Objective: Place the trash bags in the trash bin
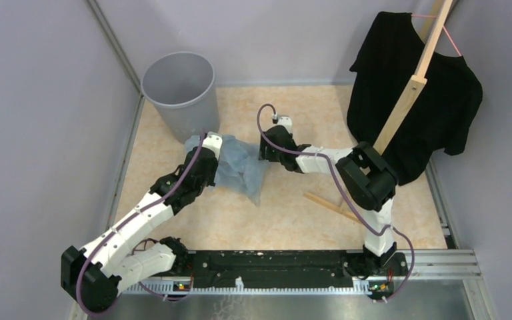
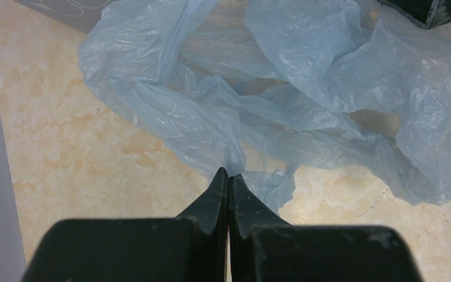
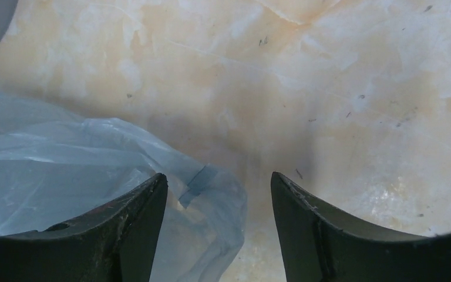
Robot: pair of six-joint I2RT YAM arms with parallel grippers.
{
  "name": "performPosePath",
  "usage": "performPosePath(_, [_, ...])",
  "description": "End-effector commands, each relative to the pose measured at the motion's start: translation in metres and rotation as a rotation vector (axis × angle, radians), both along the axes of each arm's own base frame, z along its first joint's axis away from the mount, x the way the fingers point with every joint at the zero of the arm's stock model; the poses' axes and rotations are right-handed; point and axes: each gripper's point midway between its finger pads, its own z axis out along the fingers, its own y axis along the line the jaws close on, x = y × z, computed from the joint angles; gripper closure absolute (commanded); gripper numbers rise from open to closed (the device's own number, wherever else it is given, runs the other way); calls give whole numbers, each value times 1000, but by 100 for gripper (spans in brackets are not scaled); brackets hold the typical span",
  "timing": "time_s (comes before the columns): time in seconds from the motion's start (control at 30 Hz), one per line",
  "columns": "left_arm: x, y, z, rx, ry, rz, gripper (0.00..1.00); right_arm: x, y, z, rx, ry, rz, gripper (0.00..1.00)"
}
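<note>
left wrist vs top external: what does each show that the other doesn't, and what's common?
Only left wrist: the left gripper with its fingertips closed together, and a fold of the crinkly pale blue plastic trash bag bunched right at the tips. Only top external: the open mouth of the upright grey round plastic bin, and the black T-shirt hanging on a wooden stand. Both: the bag lying on the beige marbled tabletop.

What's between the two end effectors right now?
Only the crumpled trash bags, spanning from the left end effector to the right end effector; this shows in the top external and left wrist views.
</note>
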Motion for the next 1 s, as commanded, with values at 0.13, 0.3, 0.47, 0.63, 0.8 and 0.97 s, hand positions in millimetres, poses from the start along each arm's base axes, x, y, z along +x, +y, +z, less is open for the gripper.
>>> performPosePath(0.13, [6, 2, 9, -9, -54, 13, 100, 12, 9, -17, -12, 22, 12, 44])
performPosePath(0.3, [5, 2, 17, -32, -79, 8, 100, 16, 17, -15, -27, 14, 47, 69])
performPosePath(0.47, [2, 1, 27, -78, -109, 11, 100, 23, 4, 50, -124, -152, 40, 97])
performPosePath(0.63, [-3, -8, 30, -150, -103, -6, 100, -2, -18, 95, -160, -256, 38, 100])
performPosePath(0.8, [-7, -29, 13, -271, -7, -1, 100, -23, -28, 81, -160, -209, 82, 100])
performPosePath(0.97, [23, -57, 58, -401, 4, -19, 100, 11, -35, 183, -340, -314, 43, 100])
